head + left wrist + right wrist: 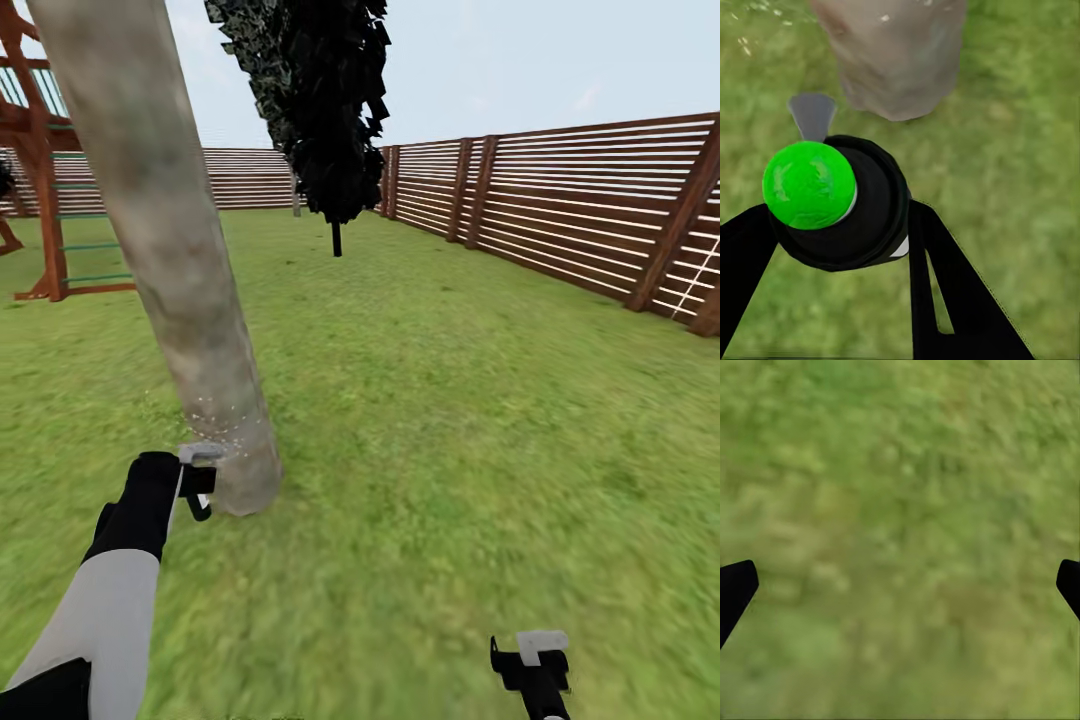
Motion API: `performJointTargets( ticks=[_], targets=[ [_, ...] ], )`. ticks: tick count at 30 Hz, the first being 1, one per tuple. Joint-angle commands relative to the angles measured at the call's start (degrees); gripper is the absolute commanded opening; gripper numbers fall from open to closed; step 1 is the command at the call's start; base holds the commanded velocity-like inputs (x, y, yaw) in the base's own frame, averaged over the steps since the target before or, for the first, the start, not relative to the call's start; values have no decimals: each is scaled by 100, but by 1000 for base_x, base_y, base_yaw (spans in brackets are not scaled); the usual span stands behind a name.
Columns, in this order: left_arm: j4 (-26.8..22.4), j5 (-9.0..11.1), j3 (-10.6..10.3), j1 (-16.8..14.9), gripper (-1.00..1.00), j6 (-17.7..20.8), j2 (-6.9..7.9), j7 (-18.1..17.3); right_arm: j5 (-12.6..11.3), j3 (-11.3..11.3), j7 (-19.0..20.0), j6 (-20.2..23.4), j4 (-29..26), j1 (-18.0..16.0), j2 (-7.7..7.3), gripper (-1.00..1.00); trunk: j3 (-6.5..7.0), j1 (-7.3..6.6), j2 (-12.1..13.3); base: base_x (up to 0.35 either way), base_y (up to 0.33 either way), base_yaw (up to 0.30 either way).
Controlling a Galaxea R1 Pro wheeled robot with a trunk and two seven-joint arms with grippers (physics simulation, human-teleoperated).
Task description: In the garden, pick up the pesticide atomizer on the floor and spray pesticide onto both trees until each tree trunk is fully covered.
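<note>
A thick tree trunk [175,250] of mottled grey-brown bark leans up from the grass floor [450,430] at the left. My left gripper [197,485] is shut on the pesticide atomizer [200,470] right beside the trunk's base, its grey nozzle [202,452] short of the bark, with a clear gap between them. Fine white specks [215,420] float on the bark just above the nozzle. In the left wrist view, the black atomizer [866,210] with a green round cap [808,184] sits between my left gripper [840,225] fingers, facing the trunk base [896,56]. My right gripper [532,662] [900,585] hangs open over bare grass.
A dark narrow tree [325,100] with a thin stem stands further back in the middle. A brown slatted fence [580,210] runs along the right and the far side. A red-brown wooden play frame [40,170] stands at the far left. Open lawn lies to the right of the trunk.
</note>
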Motion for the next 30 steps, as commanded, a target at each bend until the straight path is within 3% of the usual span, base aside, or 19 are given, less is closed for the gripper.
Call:
performJointTargets(
  ticks=[1,30],
  targets=[
    [-5,-64,10,-5,-100,12,-4,-56,-53,51,-12,-15,-1,-1,-1,100,-5,-1,-2,66,-75,277],
    [4,-64,19,9,-100,13,-6,-47,-53,50,-12,-15,-1,-1,-10,100,-5,-1,-2,27,-262,20]
  ],
)
